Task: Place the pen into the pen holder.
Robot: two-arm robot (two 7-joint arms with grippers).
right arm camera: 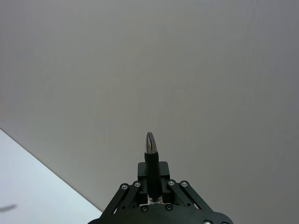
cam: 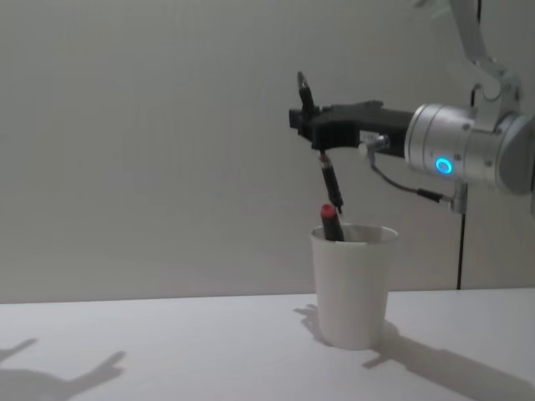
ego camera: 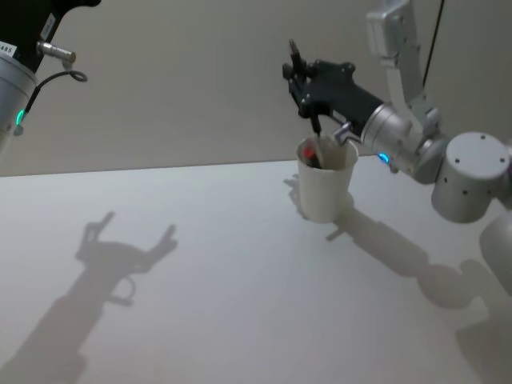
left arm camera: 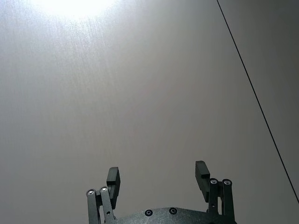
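My right gripper (ego camera: 302,84) (cam: 311,125) is shut on a black pen (cam: 330,180) (ego camera: 318,128), holding it nearly upright and a little tilted above the pen holder (cam: 353,284) (ego camera: 326,188), a plain white paper cup. The pen's lower end hangs just over the cup's rim. In the right wrist view the pen's silvery upper tip (right arm camera: 150,144) sticks out past the shut gripper (right arm camera: 152,179). A red-capped pen (cam: 329,215) (ego camera: 309,152) leans inside the cup. My left gripper (left arm camera: 159,179) is open with nothing in it, raised high at the far left, facing the wall.
The cup stands toward the back right of a white table (ego camera: 200,264) (cam: 167,351), close to a grey wall. The left arm (ego camera: 16,72) sits high at the left edge. Arm shadows fall across the tabletop.
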